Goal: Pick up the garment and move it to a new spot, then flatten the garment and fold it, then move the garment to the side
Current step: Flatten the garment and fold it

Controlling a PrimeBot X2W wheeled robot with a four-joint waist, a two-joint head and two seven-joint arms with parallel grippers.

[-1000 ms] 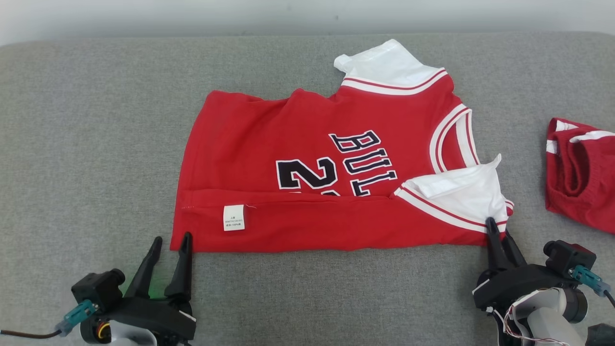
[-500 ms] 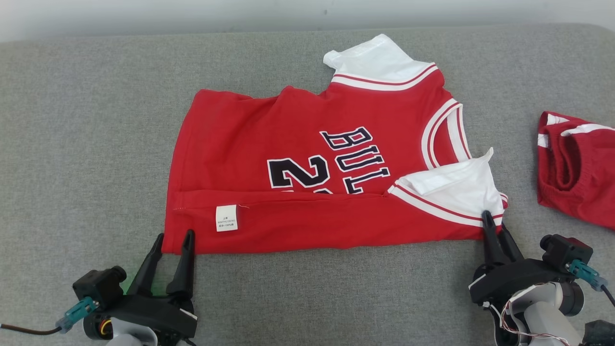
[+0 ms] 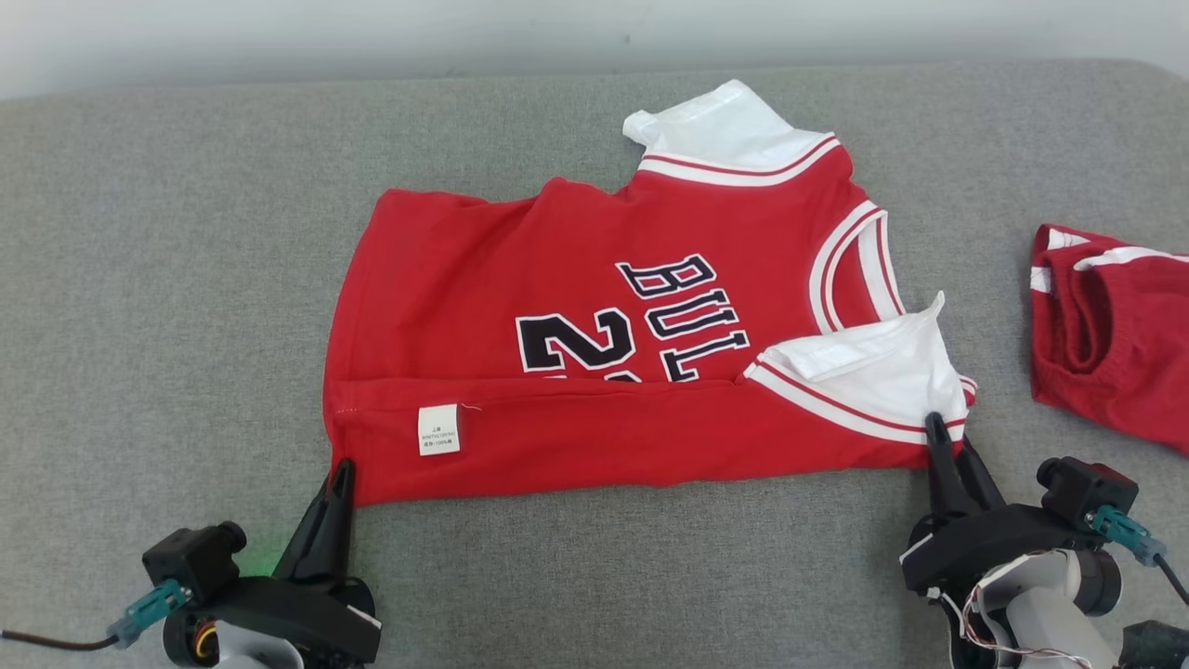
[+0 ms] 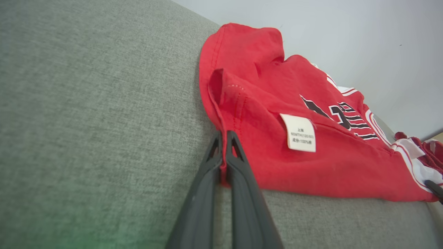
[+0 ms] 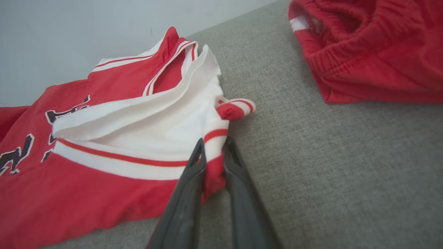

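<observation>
At the near edge, my left gripper (image 3: 342,467) and right gripper (image 3: 947,434) are clamped on the jersey (image 3: 594,279) corners. I'd lift both evenly, keeping the fold straight.

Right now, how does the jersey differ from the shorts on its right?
The jersey lies spread out; the shorts lie bunched. The jersey bears black lettering; the shorts show none. The left gripper and right gripper pinch the jersey's near corners; nothing touches the shorts. Both are red with white trim.
</observation>
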